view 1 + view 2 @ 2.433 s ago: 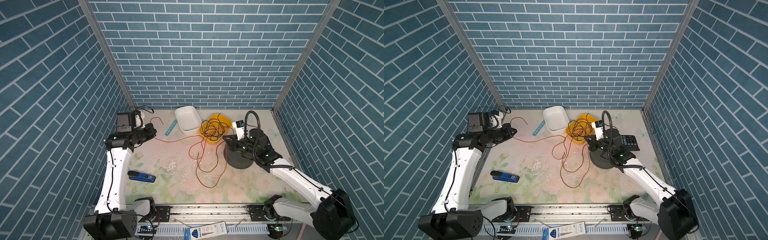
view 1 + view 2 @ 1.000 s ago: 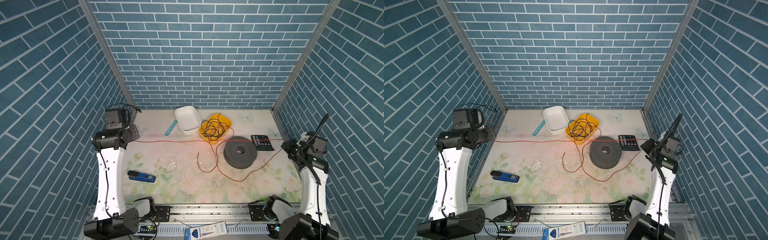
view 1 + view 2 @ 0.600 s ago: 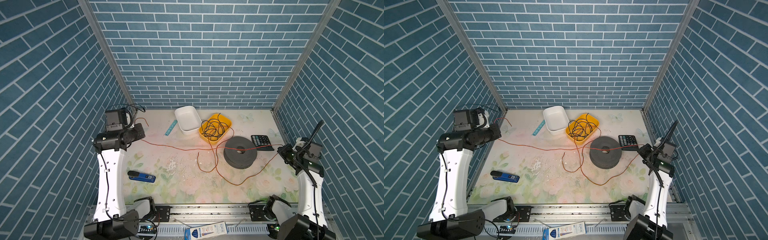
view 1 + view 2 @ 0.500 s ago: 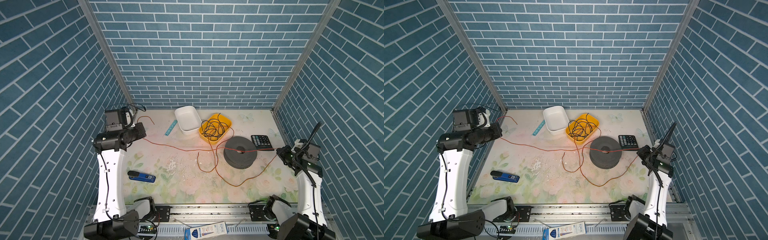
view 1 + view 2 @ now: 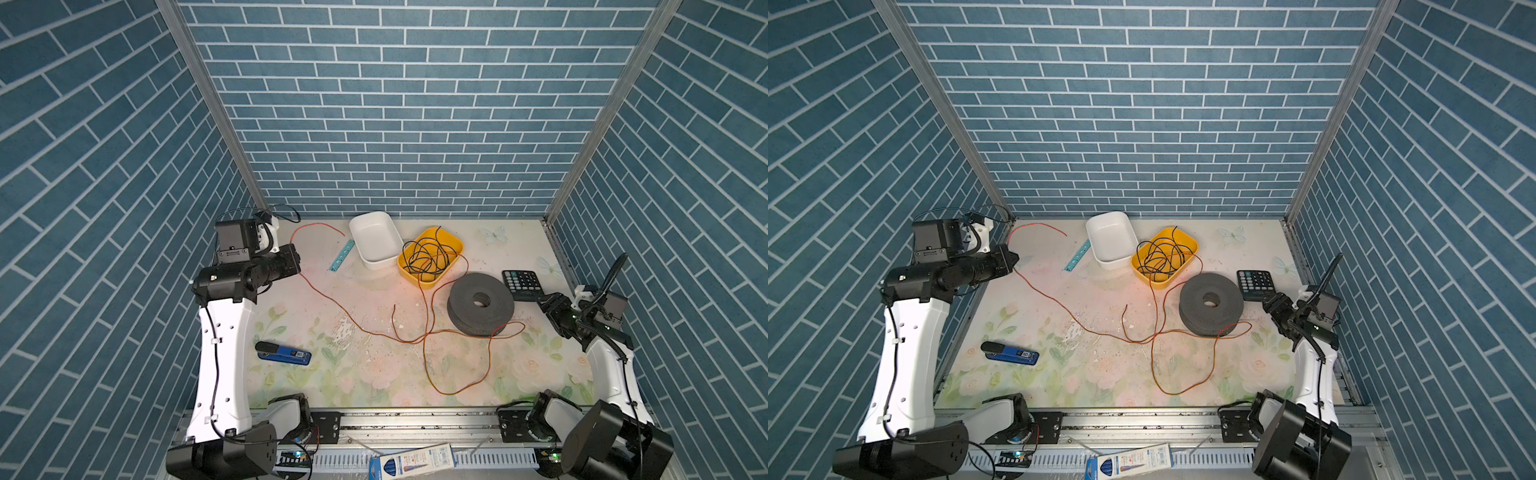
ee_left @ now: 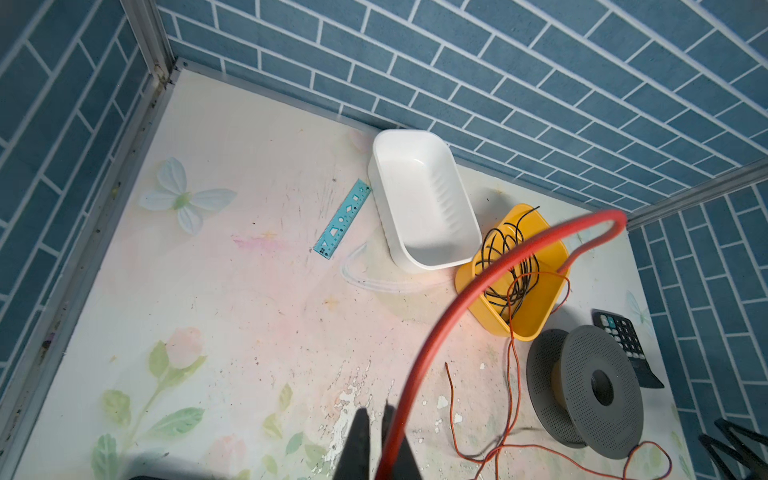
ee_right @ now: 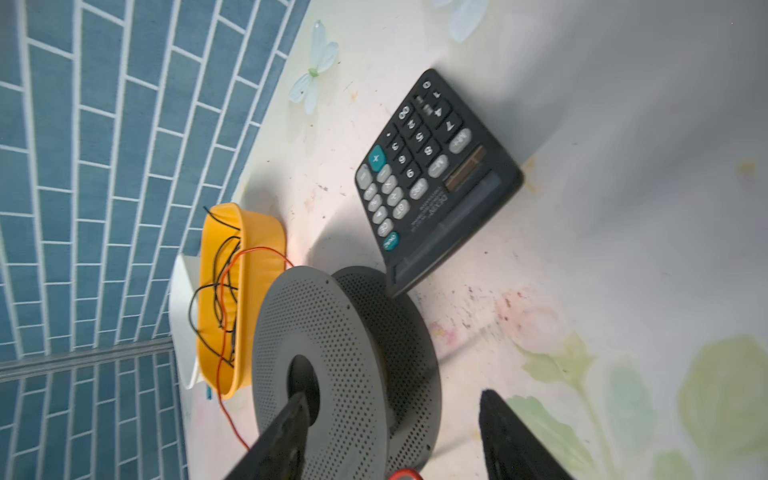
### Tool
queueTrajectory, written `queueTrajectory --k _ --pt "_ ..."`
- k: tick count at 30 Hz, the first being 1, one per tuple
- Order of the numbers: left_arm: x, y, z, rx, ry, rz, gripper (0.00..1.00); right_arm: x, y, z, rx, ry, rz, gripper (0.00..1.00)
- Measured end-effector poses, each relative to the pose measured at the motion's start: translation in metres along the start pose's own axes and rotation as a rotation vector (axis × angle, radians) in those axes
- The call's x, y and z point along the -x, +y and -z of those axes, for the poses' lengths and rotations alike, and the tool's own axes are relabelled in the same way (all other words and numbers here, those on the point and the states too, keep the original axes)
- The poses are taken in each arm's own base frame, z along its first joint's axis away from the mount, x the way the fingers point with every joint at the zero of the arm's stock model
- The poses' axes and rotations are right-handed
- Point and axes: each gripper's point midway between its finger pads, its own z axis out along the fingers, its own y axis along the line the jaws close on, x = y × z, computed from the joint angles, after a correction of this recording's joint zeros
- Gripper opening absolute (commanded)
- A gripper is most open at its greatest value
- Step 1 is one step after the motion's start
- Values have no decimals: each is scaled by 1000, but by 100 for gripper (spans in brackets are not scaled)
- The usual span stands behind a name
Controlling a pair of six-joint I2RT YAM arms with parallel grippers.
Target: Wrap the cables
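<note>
The cables are one thin orange wire [image 5: 424, 357] [image 5: 1152, 357] lying slack in loose loops across the flowered mat. It runs from my left gripper past the yellow tray to the front of the grey spool [image 5: 465, 307] [image 5: 1196, 311]. My left gripper [image 5: 297, 259] [image 5: 1013, 257] [image 6: 376, 440] hangs at the back left, shut on the wire [image 6: 457, 297]; a short free end curls behind it. My right gripper [image 5: 548, 305] [image 5: 1273, 305] [image 7: 395, 440] stands open just right of the spool [image 7: 340, 332], holding nothing. A bit of orange wire shows below its jaws.
A yellow tray [image 5: 451, 245] holding a black wire tangle and a white tub [image 5: 374, 241] stand at the back. A calculator [image 5: 521, 282] lies behind the right gripper. A teal ruler [image 5: 341, 257] and a blue stapler [image 5: 284, 354] lie on the left.
My right gripper has opened and let go of the wire. The wire, stretched taut between both grippers a second ago, now lies slack. The left gripper moved slightly inward.
</note>
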Motion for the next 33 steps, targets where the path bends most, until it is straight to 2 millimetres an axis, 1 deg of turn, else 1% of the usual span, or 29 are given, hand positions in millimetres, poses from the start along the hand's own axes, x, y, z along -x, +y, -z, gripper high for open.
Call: queueTrajectory --k 4,8,11,16,19,22,25,28,33 --pt "-9 -2 -7 -22 17 12 10 -9 23 -18 95 62 46 72" --pt "-12 -3 -11 -33 24 19 10 -16 38 -34 159 106 77 71" --pt "-13 -4 -11 -38 28 20 10 -19 37 -43 168 118 77 68" --pt "-17 -3 -15 -41 39 23 10 -25 22 -54 138 136 57 61" --pt "-21 -1 -17 -40 52 28 10 -31 14 -62 123 153 44 61" --pt "-22 -1 -18 -40 55 29 10 -37 11 -73 132 184 27 60" --pt "-22 -1 -18 -42 55 29 10 -42 11 -85 169 206 12 54" --pt "-23 -2 -19 -45 57 29 10 -48 12 -95 210 225 -3 51" --pt "-24 -2 -19 -47 62 28 10 -52 24 -104 287 231 23 48"
